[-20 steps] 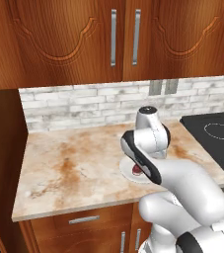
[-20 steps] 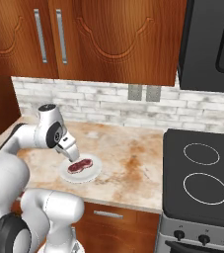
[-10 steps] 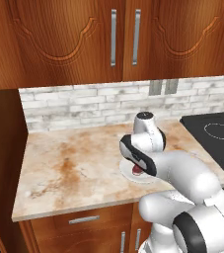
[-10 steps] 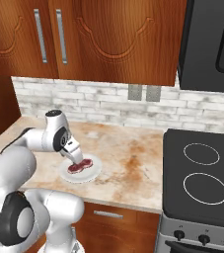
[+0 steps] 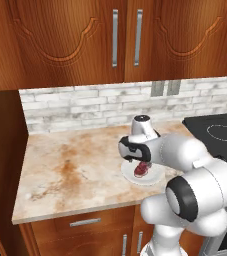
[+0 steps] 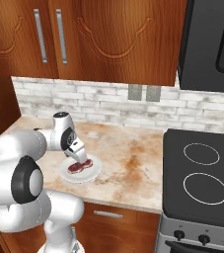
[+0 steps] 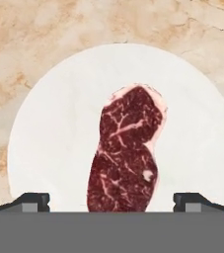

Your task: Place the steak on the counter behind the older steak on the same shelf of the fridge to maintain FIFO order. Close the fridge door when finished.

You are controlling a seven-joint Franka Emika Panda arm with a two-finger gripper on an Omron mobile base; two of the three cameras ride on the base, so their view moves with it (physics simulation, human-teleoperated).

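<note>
Steak, a small oval raw slab [image 7: 126,150], dark red with white fat marbling, lies between the two dark finger tips you see low in the hand view; the jaws stand spread wide, one to each side of the meat and clear of it. The two-finger gripper [image 7: 111,202] hangs straight above the slab. The meat rests near the middle of a round white plate [image 7: 49,128], which sits flat on the beige marbled stone counter [image 5: 70,165] with rusty brown streaks.

In your right base view the gripper [image 6: 78,157] is just over the steak [image 6: 79,166] on the plate [image 6: 91,173]; half a second ago it stood a little higher, so the hand has come down. Steak and plate have not shifted since then.

Beyond the plate: the white brick backsplash [image 6: 103,101], the brown wooden cabinet doors [image 5: 100,40] above, and the black cooktop [image 6: 202,173] to the right.
</note>
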